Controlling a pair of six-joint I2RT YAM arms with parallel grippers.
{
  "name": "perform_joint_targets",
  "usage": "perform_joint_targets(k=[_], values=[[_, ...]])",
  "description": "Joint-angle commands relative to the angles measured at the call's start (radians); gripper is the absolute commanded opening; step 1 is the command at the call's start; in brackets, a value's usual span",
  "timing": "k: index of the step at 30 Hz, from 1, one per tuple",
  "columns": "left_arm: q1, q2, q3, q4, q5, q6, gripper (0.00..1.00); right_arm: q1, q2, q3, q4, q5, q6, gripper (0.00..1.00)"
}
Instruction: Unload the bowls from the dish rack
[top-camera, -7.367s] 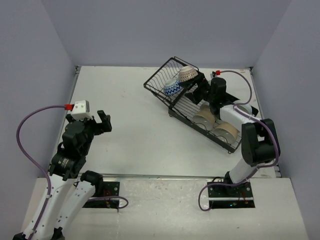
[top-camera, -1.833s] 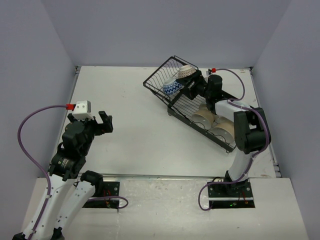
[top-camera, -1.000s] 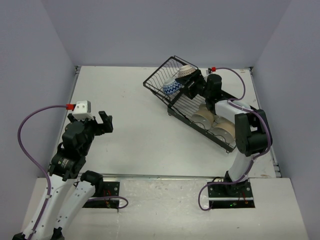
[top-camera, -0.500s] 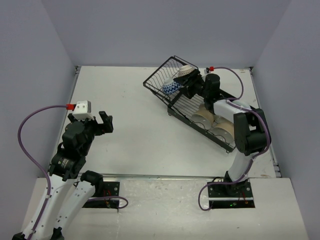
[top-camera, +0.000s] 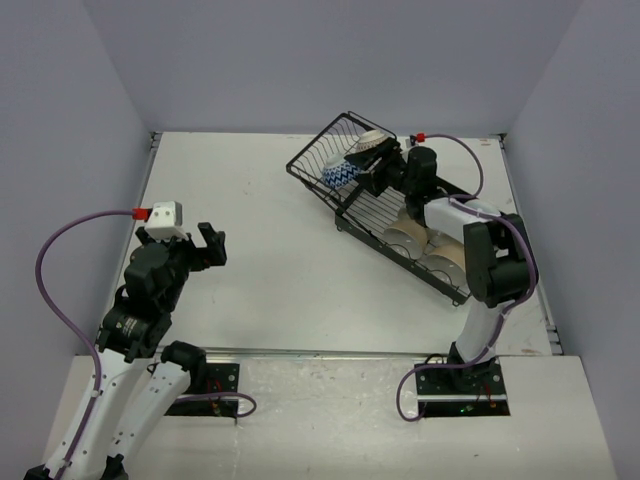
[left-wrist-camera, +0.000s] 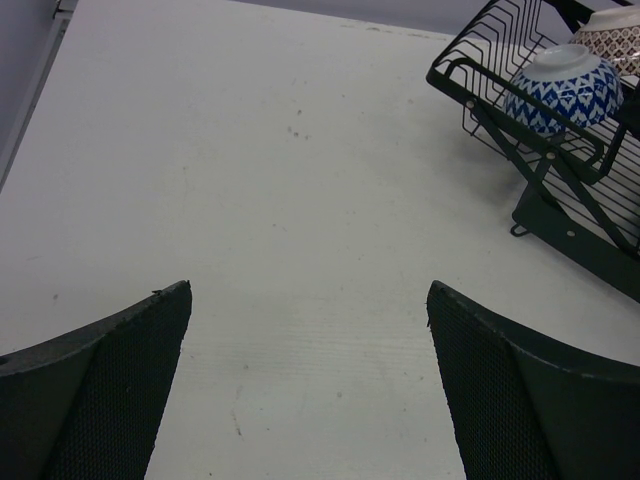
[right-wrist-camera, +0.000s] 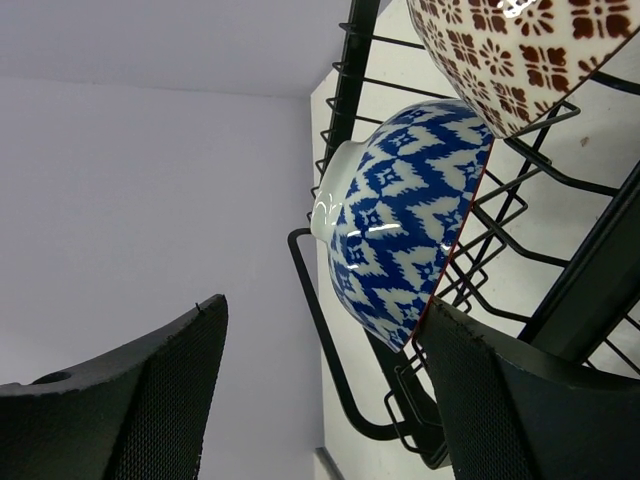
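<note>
While the left tool (left-wrist-camera: 310, 292) hangs over the bare white table (top-camera: 270, 200) with its two fingers (left-wrist-camera: 110, 395) wide apart and nothing between them, the right tool (top-camera: 373, 168) is reaching into the far end of the dish rack (top-camera: 395, 205).

The black wire rack lies at an angle on the right far part of the table. It has a long slotted tray and, at its far left end, a smaller wire basket (top-camera: 325, 150) that is tilted upward.

In this basket there are two bowls just beside each other. The blue-white zigzag bowl (top-camera: 342, 174) rests mouth down against the wires, with its white foot turned outward. The wrist view shows a thin red line along its rim. The brown patterned bowl (top-camera: 372, 143) sits behind it, farther from the left arm, with a pattern of small brown squares on a pale ground.

In the long tray two tan bowls (top-camera: 408, 232) seem to stand on edge in the slots. The right arm covers part of them.

The fingers of the right tool are apart. In the right wrist view the zigzag bowl appears between them, its rim very near to one finger (right-wrist-camera: 500, 400). I cannot tell if they touch.
</note>
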Motion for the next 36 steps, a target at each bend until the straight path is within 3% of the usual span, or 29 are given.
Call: perform_joint_targets(k=[1, 36], values=[[-0.007, -0.007, -0.006, 0.05, 0.012, 0.019, 1.0, 0.007, 0.031, 0.019, 0.004, 0.016, 0.014, 0.78], [-0.015, -0.008, -0.006, 0.053, 0.02, 0.022, 1.0, 0.027, 0.078, 0.074, 0.081, 0.056, 0.044, 0.75]])
